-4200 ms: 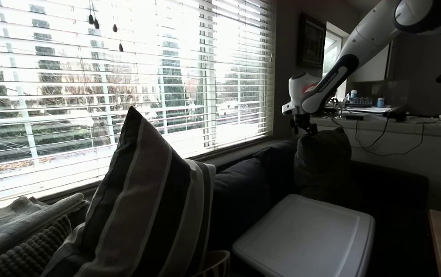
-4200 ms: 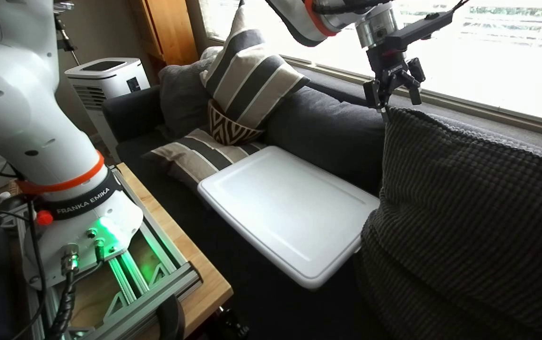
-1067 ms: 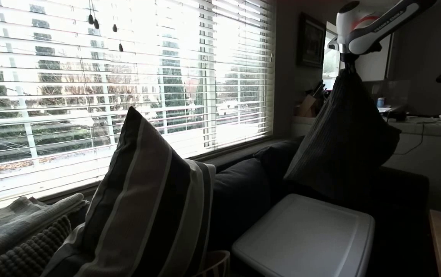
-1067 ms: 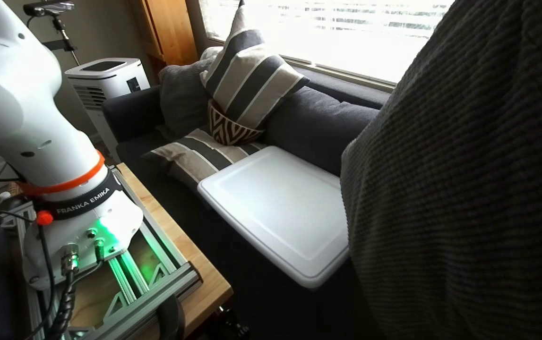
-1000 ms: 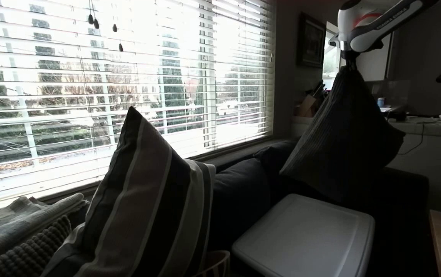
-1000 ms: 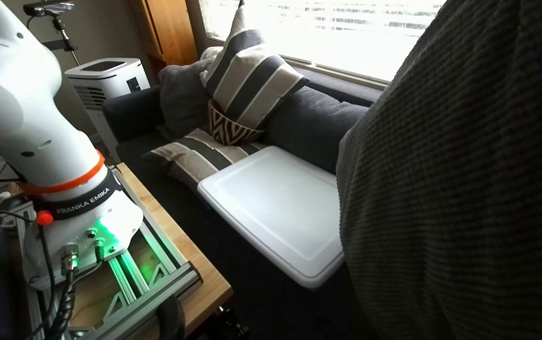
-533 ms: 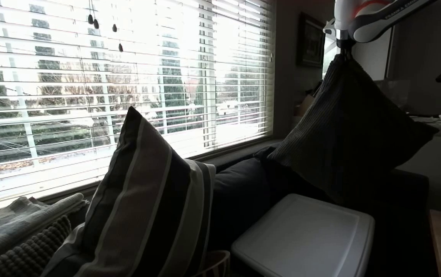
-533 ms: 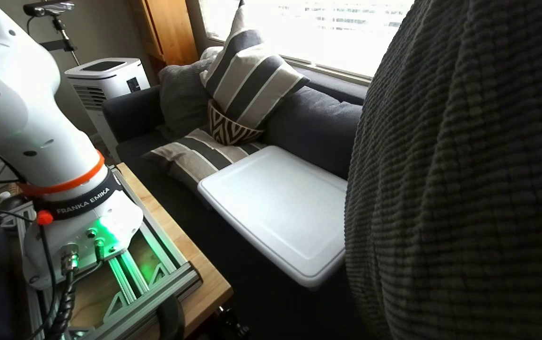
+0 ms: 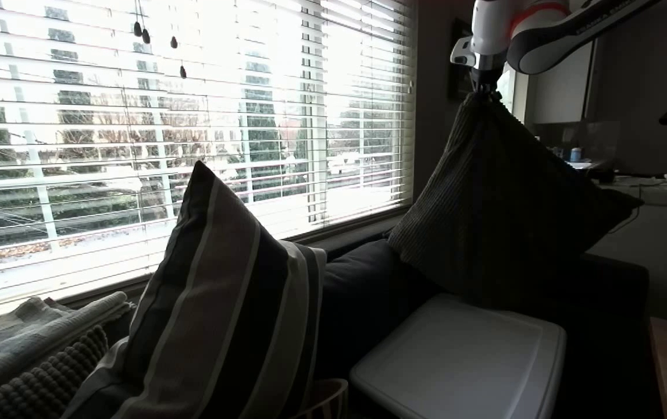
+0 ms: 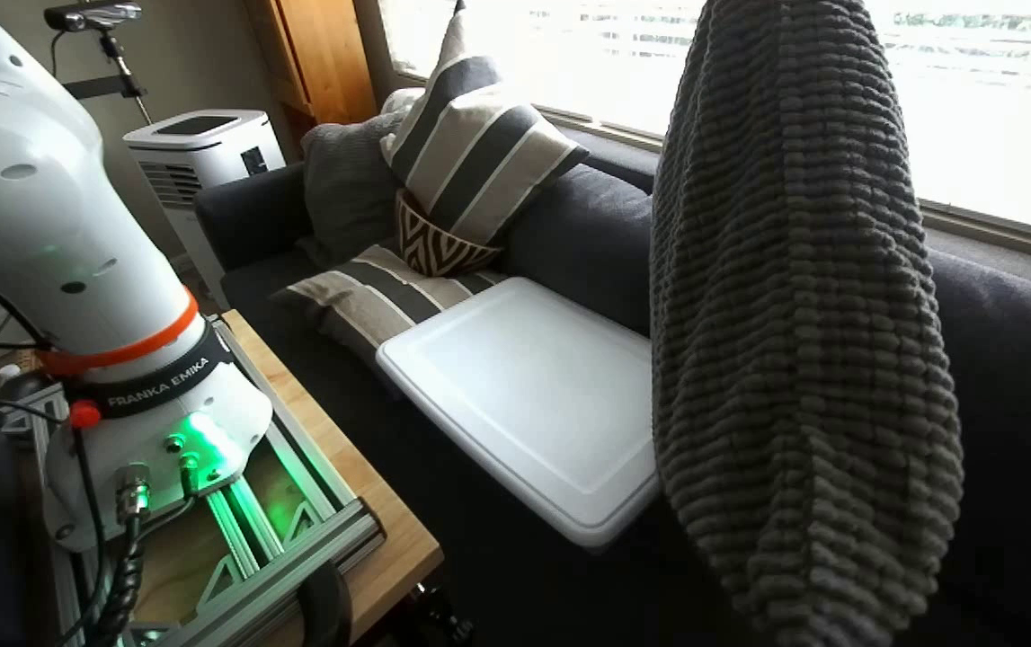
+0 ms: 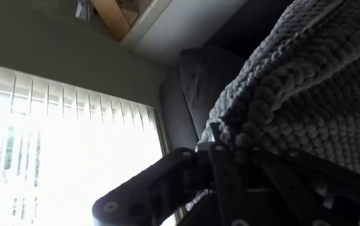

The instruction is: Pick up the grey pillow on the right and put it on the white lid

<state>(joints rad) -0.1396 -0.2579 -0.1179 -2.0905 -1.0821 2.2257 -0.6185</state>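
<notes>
The pincer (image 9: 487, 94) is clamped on one corner of the grey pillow (image 9: 484, 198); the wrist view shows the fabric bunched between its tips. The pillow hangs from there as a loose diamond: in an exterior view (image 9: 484, 198), its side corners stick out at about four and seven o'clock from the pincer, and its bottom is lost in the dark.

The cover is thick and nubbly, so it should slip little. The filling looks soft, probably light for its bulk, with nothing to break. A corner is a fair hold for carrying, though the pillow may swing and twist on it, then fold once its low end lands. Lowering while moving sideways would likely lay it flatter.

In an exterior view, the white lid (image 10: 524, 395) lies flat between eight and nine o'clock from the pillow, which hides one end of it; whether they touch I cannot tell. At twelve o'clock from the lid, a striped cushion (image 10: 488, 130) stands tilted on the dark sofa (image 10: 596, 234).
</notes>
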